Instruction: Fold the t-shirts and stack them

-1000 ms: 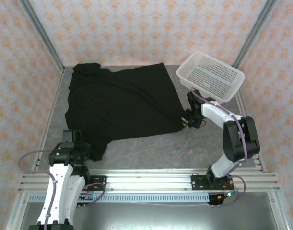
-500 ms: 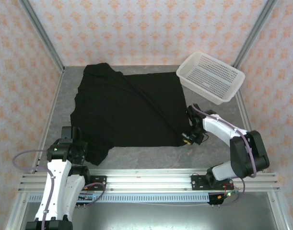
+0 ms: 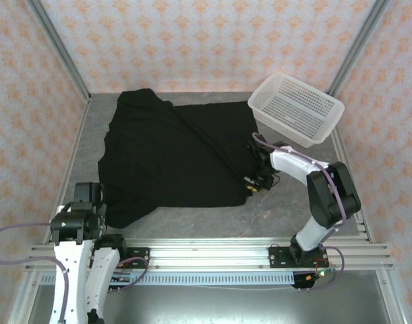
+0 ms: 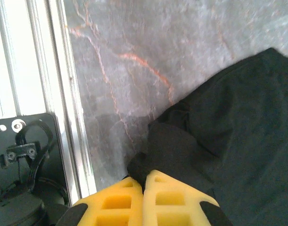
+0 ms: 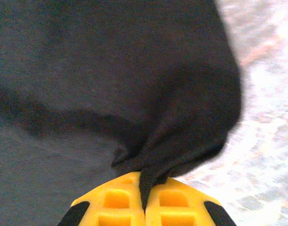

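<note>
The black t-shirt lies spread across the middle of the table, plain black side up, with a diagonal crease. My left gripper is at the shirt's near-left corner and is shut on it. In the left wrist view the yellow fingers pinch a bunched black tip of the t-shirt just above the grey tabletop. My right gripper is at the shirt's near-right corner, shut on it. In the right wrist view the t-shirt fans out from between the closed yellow fingers.
A white perforated basket stands at the far right, just beyond the right arm. Patterned walls with metal posts enclose the table. An aluminium rail runs along the near edge, and its frame lies close beside the left gripper.
The shirt has been pulled rightward. The right gripper swung nearer, then moved back left and away with its corner. The left arm drew back toward the near-left edge.
</note>
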